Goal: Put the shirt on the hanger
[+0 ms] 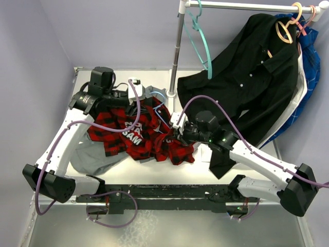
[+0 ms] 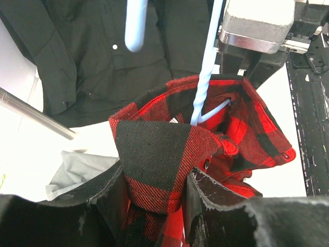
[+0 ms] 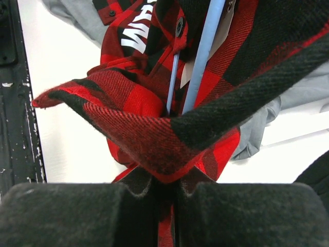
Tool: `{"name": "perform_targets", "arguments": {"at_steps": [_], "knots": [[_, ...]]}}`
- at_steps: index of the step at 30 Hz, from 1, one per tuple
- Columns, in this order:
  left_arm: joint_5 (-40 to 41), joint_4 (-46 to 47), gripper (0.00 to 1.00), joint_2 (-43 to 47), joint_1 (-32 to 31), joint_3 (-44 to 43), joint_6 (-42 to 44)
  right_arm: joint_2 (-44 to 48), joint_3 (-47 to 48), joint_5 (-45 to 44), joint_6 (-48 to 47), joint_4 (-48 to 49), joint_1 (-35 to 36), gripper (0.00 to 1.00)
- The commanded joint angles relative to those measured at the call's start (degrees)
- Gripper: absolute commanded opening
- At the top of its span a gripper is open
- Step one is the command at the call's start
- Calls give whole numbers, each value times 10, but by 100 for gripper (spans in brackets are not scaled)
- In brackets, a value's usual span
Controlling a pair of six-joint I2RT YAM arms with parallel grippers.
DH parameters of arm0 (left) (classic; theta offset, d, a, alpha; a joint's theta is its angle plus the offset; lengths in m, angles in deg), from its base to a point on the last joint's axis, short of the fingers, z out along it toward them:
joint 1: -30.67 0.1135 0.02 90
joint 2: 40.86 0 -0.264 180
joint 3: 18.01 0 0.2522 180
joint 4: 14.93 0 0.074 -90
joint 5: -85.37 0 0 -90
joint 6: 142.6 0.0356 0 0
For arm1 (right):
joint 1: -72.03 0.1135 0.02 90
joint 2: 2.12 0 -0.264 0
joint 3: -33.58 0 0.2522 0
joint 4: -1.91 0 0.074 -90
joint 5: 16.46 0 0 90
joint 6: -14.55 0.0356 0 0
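1. Two grippers, both clamped on the shirt. The left gripper has its fingers partly closed on a folded plaid edge and holds nothing else.
2. Right gripper is fully closed, with a plaid fold bunched between its pads.
3. Shirt lies crumpled on the desk, just in front of the foot of the rack pole. Its white block letters show in part.
4. Hanger is pale blue and thin. Its rods run down into the shirt's opening. From above, a bit of it shows just left of the pole foot, at the shirt's far edge.
5. Left gripper sits left of the pole. Right gripper sits in front of the pole, at the shirt's near right corner.
6. Grey shirt lies under the plaid one, well left of the pole.
7. Black shirt hangs right of the pole, draped down to the desk.
8. Teal hanger hangs just right of the pole, near its top.
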Motion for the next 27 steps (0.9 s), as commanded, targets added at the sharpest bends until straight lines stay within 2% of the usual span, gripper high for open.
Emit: {"name": "perform_targets", "arguments": {"at_steps": [1,7,10,16,22,23,27], "knots": [[-39,33,0,14,0,0,-4,-4,28,56,8,52,8,10],[-44,54,0,12,-1,16,-22,-8,52,67,14,56,7,3],[-44,61,0,10,-1,23,-25,-17,72,69,16,49,8,4],[-50,72,0,5,-4,33,-34,-43,115,75,22,31,8,21],[-53,72,0,4,-8,41,-33,-47,118,79,25,31,7,34],[-52,72,0,4,-8,41,-31,-46,118,82,22,32,7,32],[-49,67,0,6,-8,41,-27,-54,117,83,12,22,8,11]]}}
